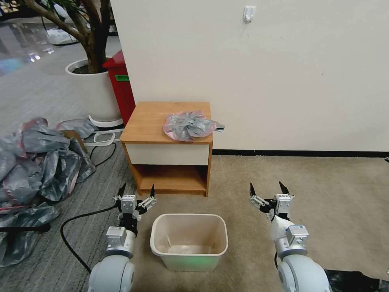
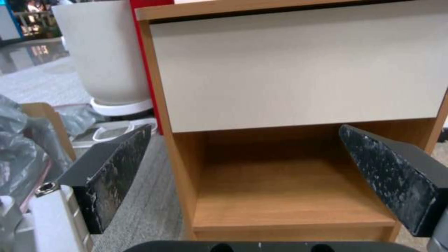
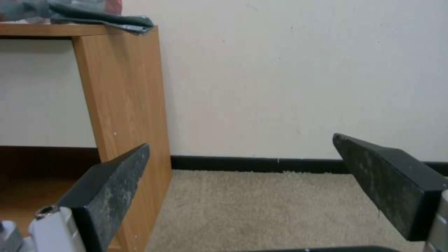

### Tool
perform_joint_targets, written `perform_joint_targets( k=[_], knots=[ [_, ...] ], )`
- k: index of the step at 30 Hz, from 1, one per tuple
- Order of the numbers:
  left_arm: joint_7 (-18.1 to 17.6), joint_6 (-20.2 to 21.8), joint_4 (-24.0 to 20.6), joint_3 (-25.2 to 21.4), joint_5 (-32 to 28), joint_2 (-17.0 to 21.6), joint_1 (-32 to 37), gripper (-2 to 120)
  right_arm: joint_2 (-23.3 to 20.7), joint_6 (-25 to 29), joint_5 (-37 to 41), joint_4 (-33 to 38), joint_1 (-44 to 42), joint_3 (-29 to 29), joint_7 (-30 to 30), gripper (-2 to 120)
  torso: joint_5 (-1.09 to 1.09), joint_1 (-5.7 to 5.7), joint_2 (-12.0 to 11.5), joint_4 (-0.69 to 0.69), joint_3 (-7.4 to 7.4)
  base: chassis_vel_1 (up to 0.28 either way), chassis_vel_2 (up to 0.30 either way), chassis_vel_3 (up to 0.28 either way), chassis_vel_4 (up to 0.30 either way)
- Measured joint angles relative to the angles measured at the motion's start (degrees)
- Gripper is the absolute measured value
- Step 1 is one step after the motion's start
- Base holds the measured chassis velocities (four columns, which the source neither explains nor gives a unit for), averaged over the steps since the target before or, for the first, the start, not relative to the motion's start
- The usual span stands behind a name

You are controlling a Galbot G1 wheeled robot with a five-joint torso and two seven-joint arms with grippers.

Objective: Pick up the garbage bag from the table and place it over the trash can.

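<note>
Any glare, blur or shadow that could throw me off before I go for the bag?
Head view: even light, garbage bag crisp on the table; glare on the shiny floor far left; a greenish tint low on the trash can. Left wrist view: soft, the left end effector fingers blurred, the lower shelf shadowed. Right wrist view: soft too, the right end effector fingers blurred.
</note>
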Motion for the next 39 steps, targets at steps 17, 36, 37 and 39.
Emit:
perform_joint_targets(
  k=[17, 36, 37, 39],
  knots=[
    [-1.87, 3.32, -6.8, -1.18, -0.52, 2.21, 4.5, 100, 3.05, -2.09, -4.7, 6.43, -3.9, -7.85, 4.83, 100, 0.0, 0.0, 0.0, 0.01, 0.0, 0.0, 0.0, 0.0, 0.0],
    [-8.06, 13.14, -28.01, -6.72, -2.37, 10.65, 19.67, 100, 6.19, -4.76, -2.65, 10.76, -5.63, -13.09, 10.62, 100, 0.0, 0.0, 0.0, 0.0, 0.0, 0.0, 0.0, 0.0, 0.0],
    [-8.06, 13.14, -28.01, -6.72, -2.37, 10.65, 19.67, 100, 6.19, -4.76, -2.65, 10.76, -5.63, -13.09, 10.62, 100, 0.0, 0.0, 0.0, 0.0, 0.0, 0.0, 0.0, 0.0, 0.0],
    [-7.93, 12.84, -28.01, -7.11, -2.41, 10.7, 19.87, 100, 6.4, -5.28, 1.27, 10.28, -3.97, -11.67, 10.31, 100, 0.01, 0.0, 0.0, 0.0, 0.0, 0.0, 0.0, 0.0, 0.0]
  ],
)
